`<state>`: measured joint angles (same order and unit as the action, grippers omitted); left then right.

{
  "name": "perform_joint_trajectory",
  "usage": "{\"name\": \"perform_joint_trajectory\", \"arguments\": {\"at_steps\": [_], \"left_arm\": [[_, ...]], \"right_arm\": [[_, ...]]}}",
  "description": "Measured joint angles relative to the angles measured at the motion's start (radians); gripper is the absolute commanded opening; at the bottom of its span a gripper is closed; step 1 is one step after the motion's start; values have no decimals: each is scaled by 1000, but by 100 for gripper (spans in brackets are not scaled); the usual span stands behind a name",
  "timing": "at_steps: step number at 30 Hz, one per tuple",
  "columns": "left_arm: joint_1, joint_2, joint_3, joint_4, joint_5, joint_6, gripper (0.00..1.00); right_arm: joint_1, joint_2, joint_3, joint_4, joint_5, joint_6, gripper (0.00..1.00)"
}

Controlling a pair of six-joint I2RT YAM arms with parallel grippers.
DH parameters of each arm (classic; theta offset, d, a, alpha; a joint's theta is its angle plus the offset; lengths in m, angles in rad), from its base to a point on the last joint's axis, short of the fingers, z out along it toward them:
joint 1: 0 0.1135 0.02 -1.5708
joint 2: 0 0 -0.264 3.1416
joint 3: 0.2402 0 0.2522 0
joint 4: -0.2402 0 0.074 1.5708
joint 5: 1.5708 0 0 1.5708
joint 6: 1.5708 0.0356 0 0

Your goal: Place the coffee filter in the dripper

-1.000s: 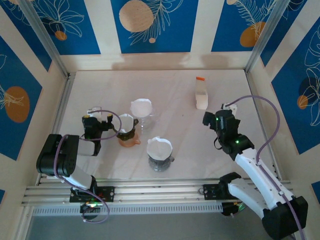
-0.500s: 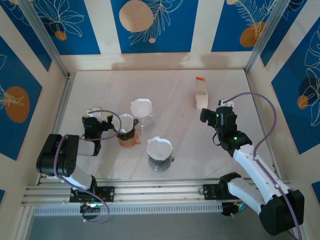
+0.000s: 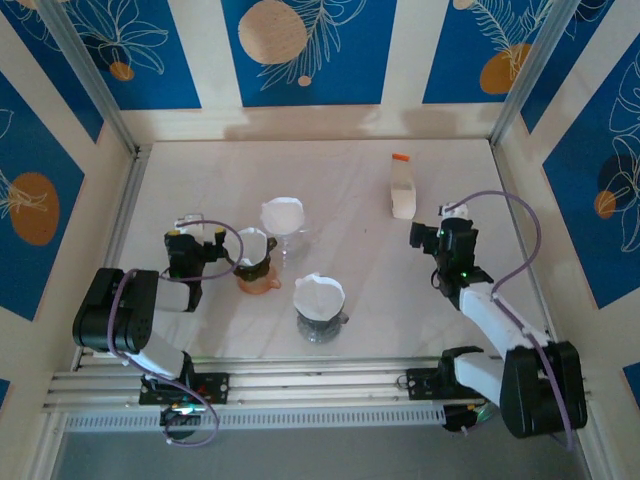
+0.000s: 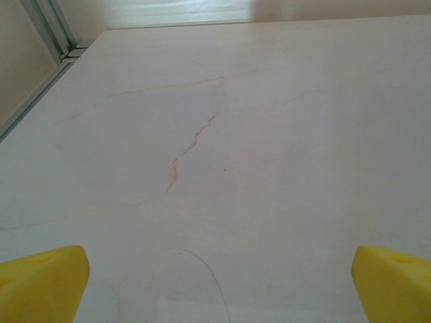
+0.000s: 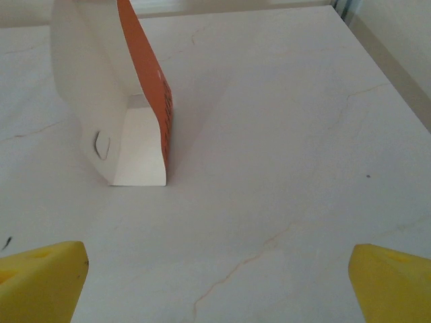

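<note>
Both my tools stand wide, with nothing between the fingers. My left gripper (image 4: 215, 282) faces the bare white table (image 4: 283, 134). Just to its right sits the dark green dripper on an orange cup, with a white paper coffee filter (image 3: 252, 246) standing open as a cone inside it. Further right, between my two arms, a far clear glass dripper (image 3: 296, 243) and a near dark grey dripper (image 3: 322, 324) each hold a similar open white cone. My right gripper (image 5: 215, 282) points at a white paper carton with an orange side (image 5: 111, 101), upright, close ahead and slightly left.
</note>
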<state>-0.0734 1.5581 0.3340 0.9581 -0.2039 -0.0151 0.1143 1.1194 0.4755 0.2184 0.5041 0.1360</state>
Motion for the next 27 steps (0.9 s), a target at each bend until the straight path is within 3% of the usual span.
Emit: {"name": "perform_joint_trajectory", "arguments": {"at_steps": [10,20,24,27], "left_arm": [[-1,0,0,0,0,0,100],[-1,0,0,0,0,0,100],[-1,0,0,0,0,0,100],[-1,0,0,0,0,0,100]], "right_arm": [[-47,383,17,291,-132,-26,99],[-72,398,34,360,-254,-27,99],[-92,402,-52,524,-302,-26,99],[-92,413,-83,533,-300,-23,99]]}}
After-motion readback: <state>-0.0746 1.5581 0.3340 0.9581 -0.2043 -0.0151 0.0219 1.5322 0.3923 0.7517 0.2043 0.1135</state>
